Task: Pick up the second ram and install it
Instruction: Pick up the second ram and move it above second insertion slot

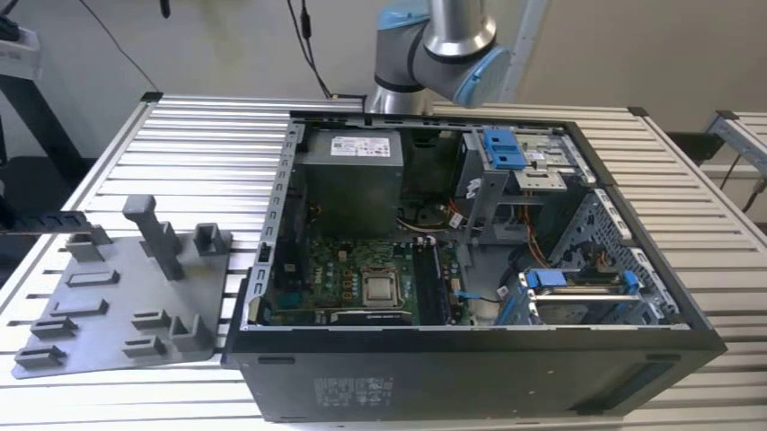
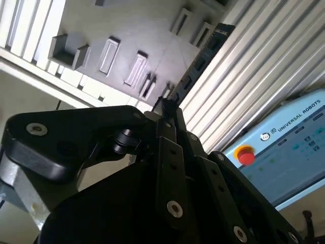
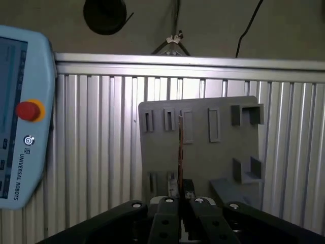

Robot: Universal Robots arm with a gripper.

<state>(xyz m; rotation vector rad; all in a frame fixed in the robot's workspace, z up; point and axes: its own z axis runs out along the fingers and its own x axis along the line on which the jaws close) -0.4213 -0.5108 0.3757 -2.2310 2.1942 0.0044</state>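
We see the second ram (image 3: 180,147) edge-on against the holder plate (image 3: 203,157); the pincer (image 3: 181,197) covers its clamped end.

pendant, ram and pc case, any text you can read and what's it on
Pendant: maker's name beside a round logo, a brand, not quoted; screen text blurred.
Ram in the claw: pale print, blurred.
Power supply label: too small.
Case sticker: too small.

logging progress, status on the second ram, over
Tool shut on second ram. Ram edge-on over grey holder plate. Nothing seen blocking it.
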